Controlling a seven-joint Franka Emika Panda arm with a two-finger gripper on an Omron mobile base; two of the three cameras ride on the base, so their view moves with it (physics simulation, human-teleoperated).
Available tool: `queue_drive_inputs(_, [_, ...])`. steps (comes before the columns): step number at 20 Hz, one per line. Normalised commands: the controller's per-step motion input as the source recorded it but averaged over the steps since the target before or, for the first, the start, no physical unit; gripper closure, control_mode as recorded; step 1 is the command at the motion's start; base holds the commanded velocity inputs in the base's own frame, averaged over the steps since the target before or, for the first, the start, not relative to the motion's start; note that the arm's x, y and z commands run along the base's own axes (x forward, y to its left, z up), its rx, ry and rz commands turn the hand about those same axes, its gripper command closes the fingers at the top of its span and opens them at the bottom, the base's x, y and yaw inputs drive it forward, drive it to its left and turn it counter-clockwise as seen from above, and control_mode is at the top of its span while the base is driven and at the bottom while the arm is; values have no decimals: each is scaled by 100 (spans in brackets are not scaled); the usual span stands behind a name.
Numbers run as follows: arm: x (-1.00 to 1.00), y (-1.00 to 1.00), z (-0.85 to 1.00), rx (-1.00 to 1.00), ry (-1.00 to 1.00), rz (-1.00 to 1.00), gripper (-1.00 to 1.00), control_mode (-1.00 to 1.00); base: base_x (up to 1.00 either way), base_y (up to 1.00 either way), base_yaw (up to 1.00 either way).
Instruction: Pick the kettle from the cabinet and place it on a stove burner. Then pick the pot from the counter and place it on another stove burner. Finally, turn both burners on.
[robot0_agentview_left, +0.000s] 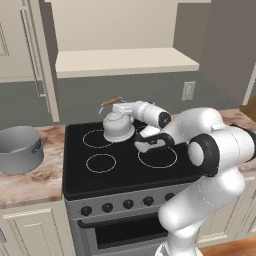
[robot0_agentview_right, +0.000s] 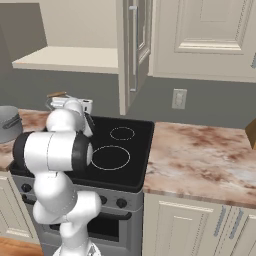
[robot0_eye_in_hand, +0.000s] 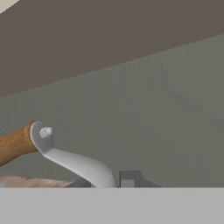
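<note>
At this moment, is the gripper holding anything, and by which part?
The gripper is shut on the kettle, gripping the metal arm of its handle below the wooden top.

- The arm (robot0_agentview_left: 210, 165) rises from the base, bends at a raised elbow and reaches forward and to its left
- The wrist lies roughly level; the hand points leftward
- The tool (robot0_agentview_left: 114, 107) has its jaws closed on the metal arm of the kettle's handle
</note>
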Motion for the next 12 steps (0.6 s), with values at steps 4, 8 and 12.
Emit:
queue_drive_inputs(4, [1, 24, -4, 0, 0, 0, 100, -100, 0, 0, 0])
queue_drive_inputs(8, [3, 18, -5, 1, 0, 0, 100, -100, 0, 0, 0])
queue_drive_inputs(12, [9, 14, -8, 1, 0, 0, 100, -100, 0, 0, 0])
